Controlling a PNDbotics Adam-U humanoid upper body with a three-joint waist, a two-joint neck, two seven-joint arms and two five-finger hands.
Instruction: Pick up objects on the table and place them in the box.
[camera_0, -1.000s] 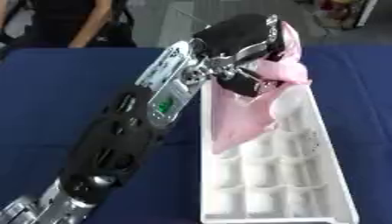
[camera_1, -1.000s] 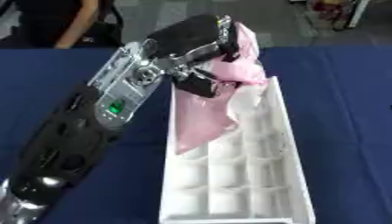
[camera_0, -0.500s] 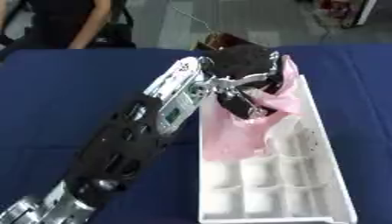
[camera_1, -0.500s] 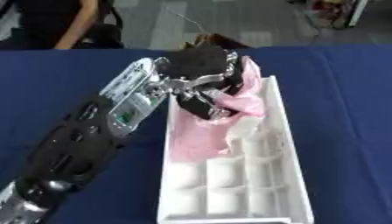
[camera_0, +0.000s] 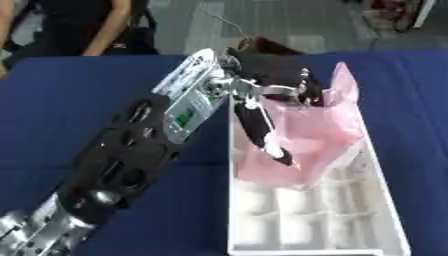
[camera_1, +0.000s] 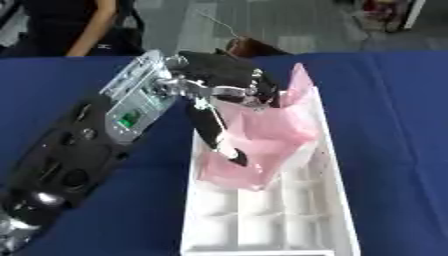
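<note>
A pink plastic bag (camera_0: 319, 135) lies crumpled in the far half of a long white box (camera_0: 389, 220) with compartments, its top corner sticking up. My left hand (camera_0: 276, 75) hovers over the bag's far end. Its fingers (camera_1: 262, 92) curl into the bag's upper edge, while one long digit (camera_0: 261, 134) stretches straight down across the pink plastic. The black and silver left arm (camera_0: 140, 150) runs in from the lower left, beside the box. No right hand shows in either view.
Blue cloth (camera_0: 70, 100) covers the table on both sides of the box. Bare white compartments (camera_1: 262, 220) fill the box's near end. A brown thing (camera_0: 267, 46) sits just beyond the hand. A person (camera_0: 79, 25) is at the far left edge.
The left hand has come down and nearer with the pink bag, which now rests lower in the box. One digit has straightened out over the bag.
</note>
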